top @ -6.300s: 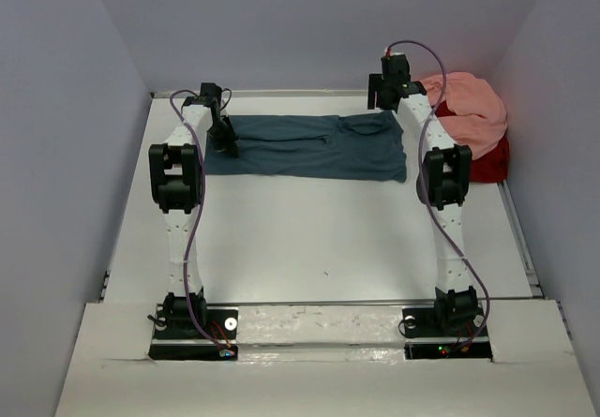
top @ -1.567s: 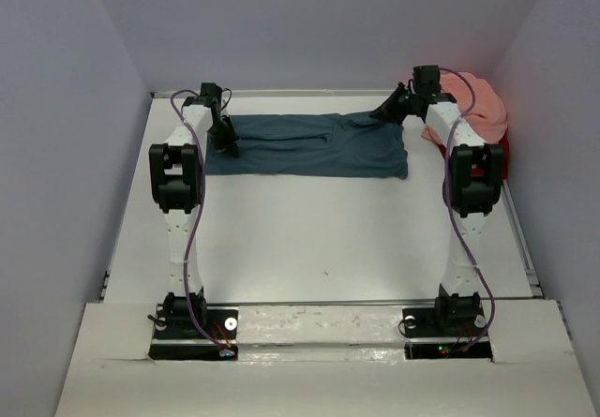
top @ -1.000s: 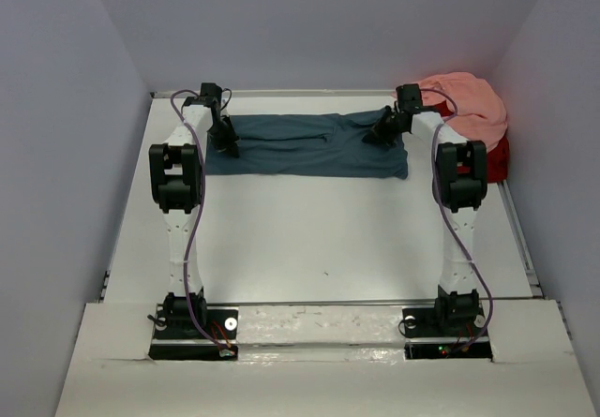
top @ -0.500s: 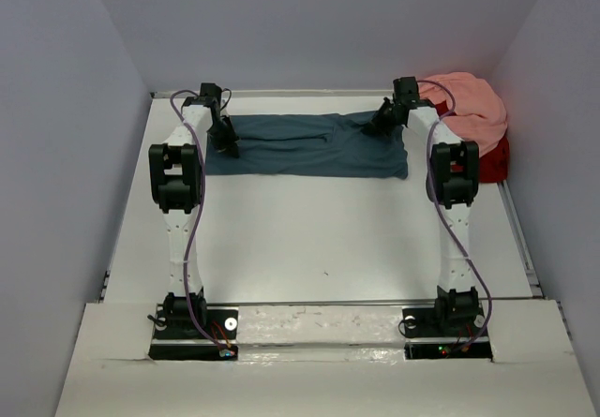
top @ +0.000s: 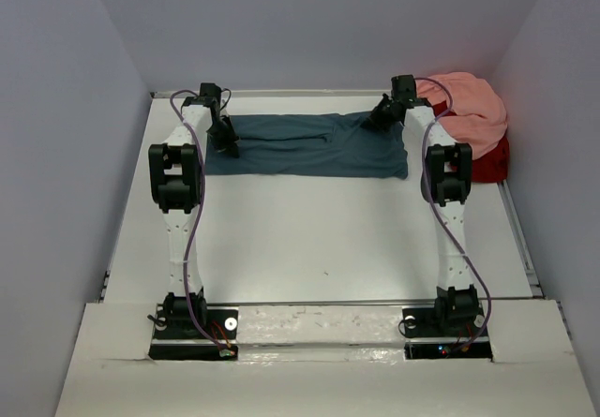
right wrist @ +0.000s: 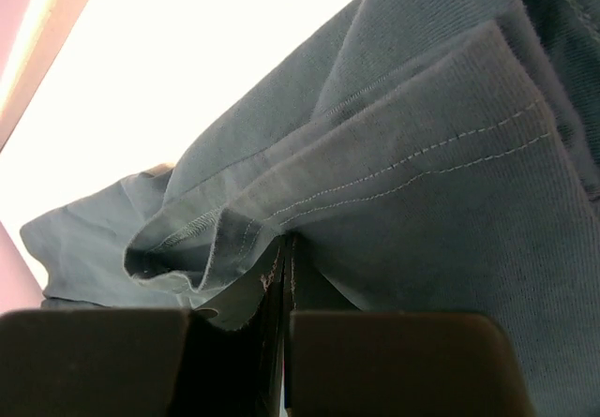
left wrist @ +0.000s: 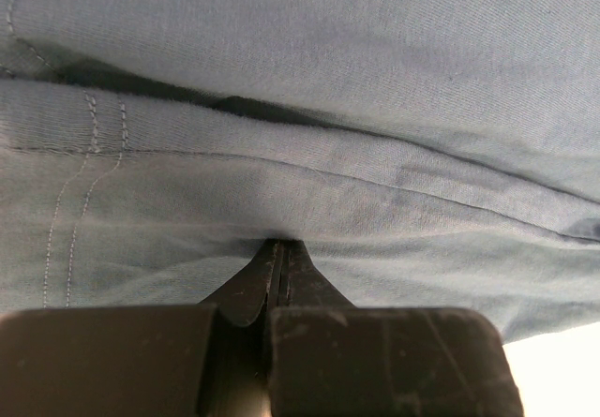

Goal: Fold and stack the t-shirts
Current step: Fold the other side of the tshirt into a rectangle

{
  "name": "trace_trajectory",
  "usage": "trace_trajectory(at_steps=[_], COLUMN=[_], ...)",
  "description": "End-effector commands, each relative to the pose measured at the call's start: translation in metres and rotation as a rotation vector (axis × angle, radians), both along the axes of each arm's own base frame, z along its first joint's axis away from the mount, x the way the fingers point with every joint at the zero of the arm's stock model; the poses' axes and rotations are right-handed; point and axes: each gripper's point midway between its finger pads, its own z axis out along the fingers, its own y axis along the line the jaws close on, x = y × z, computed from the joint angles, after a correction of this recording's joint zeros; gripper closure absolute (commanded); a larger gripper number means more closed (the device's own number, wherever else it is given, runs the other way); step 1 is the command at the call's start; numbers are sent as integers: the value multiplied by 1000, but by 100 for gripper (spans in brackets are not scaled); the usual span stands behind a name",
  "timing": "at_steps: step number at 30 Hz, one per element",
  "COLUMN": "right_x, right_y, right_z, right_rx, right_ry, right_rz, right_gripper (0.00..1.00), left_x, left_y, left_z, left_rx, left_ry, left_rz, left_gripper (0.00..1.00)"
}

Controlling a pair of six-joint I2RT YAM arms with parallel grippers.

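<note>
- The left gripper (top: 223,141) is clamping shut on the teal-blue shirt (top: 300,151) at its left end.
- The right gripper (top: 380,120) is pinching a bunched, stitched fold at that shirt's far right corner.
- To fold it cleanly, both arms should probably be lifting together, level and taut, so the cloth is not sagging or twisting.
- The pink shirt (top: 473,108) is lying heaped just right of the teal-blue shirt, on top of the red shirt (top: 489,162).
- No container is showing.

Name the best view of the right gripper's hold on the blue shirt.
Right wrist view: close up, the right gripper is shut on a bunched hem of the blue shirt. The top view shows it small and dark at the shirt's far right corner. The left wrist view misses it.
</note>
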Motion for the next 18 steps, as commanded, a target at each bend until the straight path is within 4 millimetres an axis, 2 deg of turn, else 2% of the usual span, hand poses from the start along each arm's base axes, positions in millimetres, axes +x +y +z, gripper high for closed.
trace_trajectory(at_steps=[1, 4, 11, 14, 18], right_x=[14, 20, 44, 50, 49], right_y=[2, 0, -9, -10, -4], right_z=[13, 13, 29, 41, 65], right_rx=[-6, -17, -47, -51, -26], right_ry=[-53, -78, -180, -220, -262], right_rz=[-18, -28, -88, -93, -58], right_gripper=[100, 100, 100, 100, 100], left_x=[-15, -16, -18, -18, -16], left_y=[10, 12, 12, 12, 12], left_z=[-8, -9, -9, -7, -6], left_rx=[28, 31, 33, 33, 33], left_ry=[52, 53, 55, 52, 47], left_rz=[-2, -1, -2, -2, 0], left_gripper=[100, 100, 100, 100, 100])
